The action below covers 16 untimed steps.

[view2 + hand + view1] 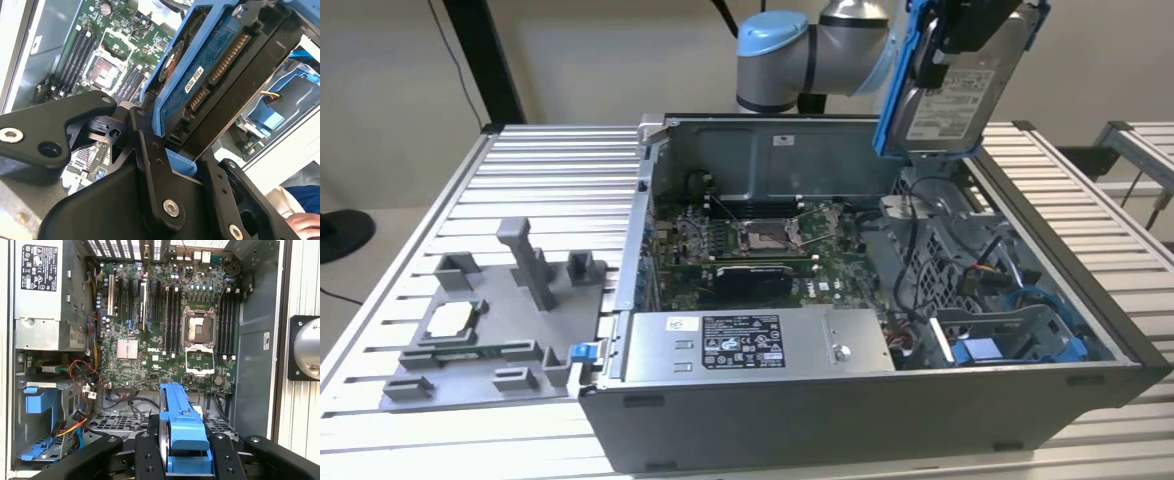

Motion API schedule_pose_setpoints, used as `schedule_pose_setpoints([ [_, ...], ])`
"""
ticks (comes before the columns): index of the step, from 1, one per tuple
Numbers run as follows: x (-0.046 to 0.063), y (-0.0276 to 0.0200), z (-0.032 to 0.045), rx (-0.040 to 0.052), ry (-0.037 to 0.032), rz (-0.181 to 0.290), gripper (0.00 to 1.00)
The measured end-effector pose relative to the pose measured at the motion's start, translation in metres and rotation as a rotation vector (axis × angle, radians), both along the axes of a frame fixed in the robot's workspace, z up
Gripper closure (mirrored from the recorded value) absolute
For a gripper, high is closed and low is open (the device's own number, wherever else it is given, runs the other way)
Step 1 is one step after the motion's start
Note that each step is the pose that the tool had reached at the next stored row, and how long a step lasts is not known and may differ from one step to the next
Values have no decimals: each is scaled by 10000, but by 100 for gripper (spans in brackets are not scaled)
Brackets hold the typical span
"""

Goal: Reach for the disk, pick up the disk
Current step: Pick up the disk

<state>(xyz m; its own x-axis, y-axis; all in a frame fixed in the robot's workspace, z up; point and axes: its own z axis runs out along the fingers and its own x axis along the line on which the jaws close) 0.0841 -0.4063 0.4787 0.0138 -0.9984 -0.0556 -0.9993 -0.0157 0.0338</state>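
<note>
The disk (955, 98), a silver drive with a white label in a blue bracket, hangs upright above the back right corner of the open computer case (854, 400). My gripper (971, 30) is shut on its upper end in the exterior view. In the second wrist view the disk (215, 75) shows its blue circuit board and connector, clamped between the black fingers (150, 150). In the first wrist view the blue bracket of the disk (181, 422) stands edge-on between the fingers (145, 455), above the motherboard.
Inside the case lie the motherboard (747, 240), a grey power supply with a black label (747, 345) and a blue drive bay (1014, 345). A grey fixture plate (487, 330) holding a small white-topped chip (450, 318) sits on the slatted table. A hand (300, 222) rests nearby.
</note>
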Motion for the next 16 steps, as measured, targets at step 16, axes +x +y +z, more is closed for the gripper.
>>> schedule_pose_setpoints([
  [16,0,-37,-7,0,0,0,100],
])
